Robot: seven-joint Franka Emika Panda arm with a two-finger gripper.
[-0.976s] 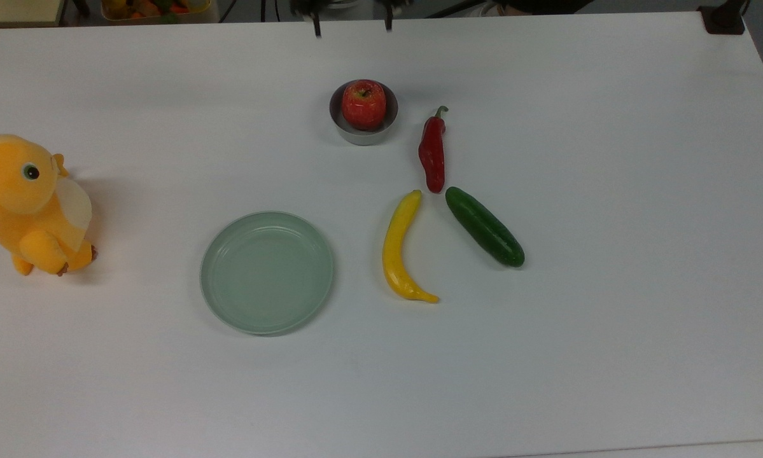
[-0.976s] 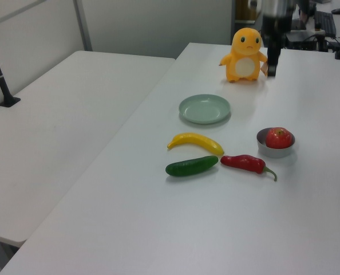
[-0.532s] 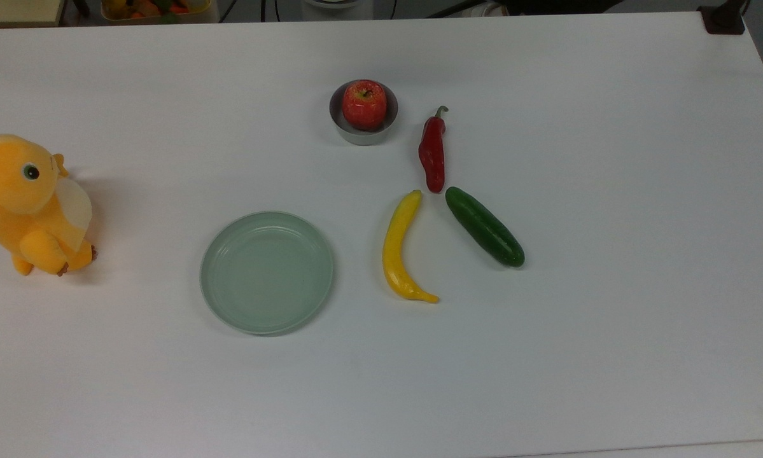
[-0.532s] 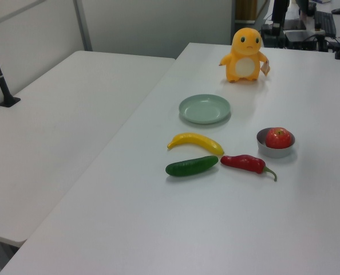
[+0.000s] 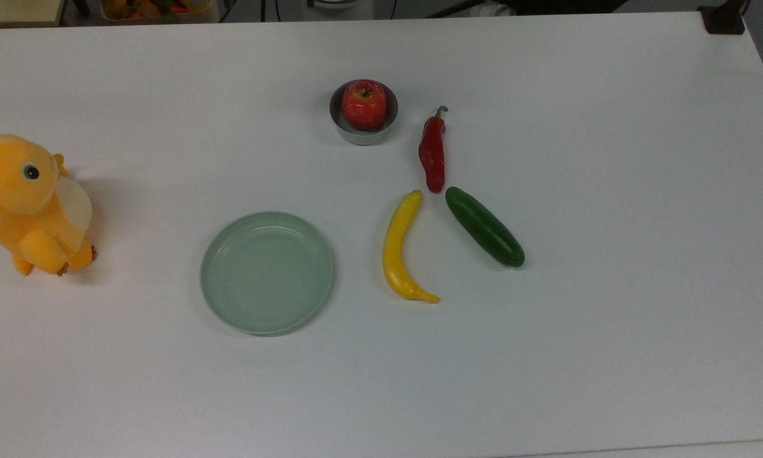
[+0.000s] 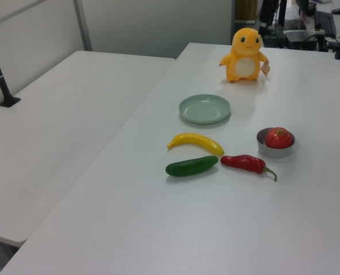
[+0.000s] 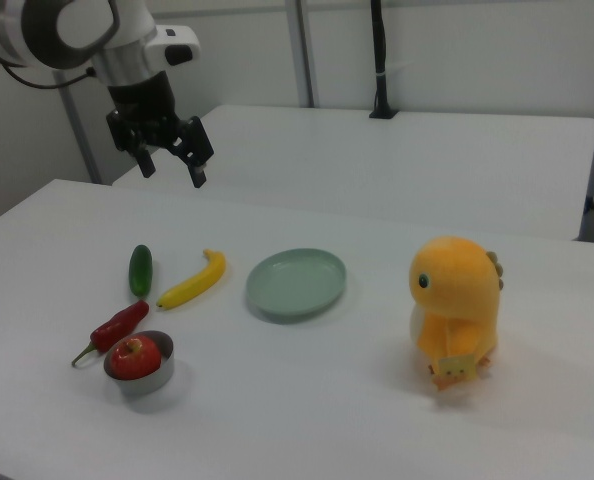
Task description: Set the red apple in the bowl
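Overhead, the white-and-black robot arm point(image 7: 77, 35) hangs at the right view's upper left, its wrist pointing down and its black two-finger tool point(image 7: 172, 165) held high above the white bench point(image 7: 307, 400) with its fingers spread apart, gripping nothing — well clear of everything below. The glossy red apple point(image 5: 363, 104), round with pale yellowish speckles and a short stem in a dimple on top, sits upright inside the small round grey bowl point(image 5: 363, 135); it nearly fills the bowl and rises above the rim. In the top view a long red chili pepper point(image 5: 432, 152) lies near the bowl on the top view's right, and beyond its tip a curved yellow banana point(image 5: 399, 248) and a dark green cucumber point(image 5: 484, 226) spread apart like a fork. A shallow pale green plate point(image 5: 266, 272) rests bare toward the top view's left, and an orange plush toy point(image 5: 28, 203) stands at the far left edge — a small tag point(image 7: 455, 369) hangs at its front in the right view, its writing too small to read.
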